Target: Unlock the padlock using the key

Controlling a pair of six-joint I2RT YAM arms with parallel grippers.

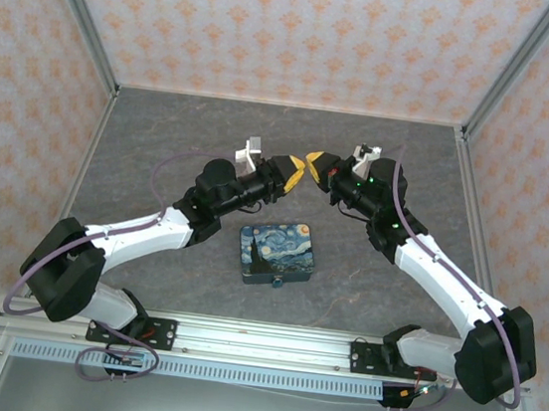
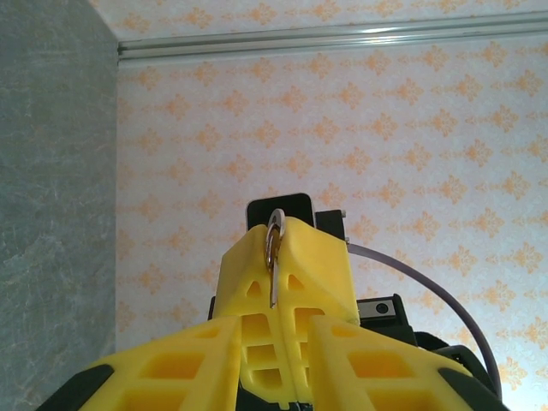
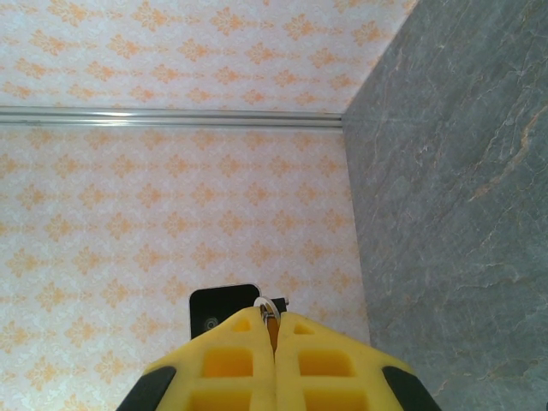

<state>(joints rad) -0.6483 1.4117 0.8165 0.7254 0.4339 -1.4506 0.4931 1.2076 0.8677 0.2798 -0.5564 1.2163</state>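
While your right gripper (image 1: 313,158) pinches the key (image 2: 272,257), the padlock (image 1: 273,283) sits at 6 o'clock.

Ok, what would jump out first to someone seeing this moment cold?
The two arms arch inward so the left gripper and right gripper meet tip to tip, beyond the Starry Night box lying on the grey table. In the left wrist view, yellow fingers are shut on the thin silvery key. The right gripper's fingers pinch a small metal loop.
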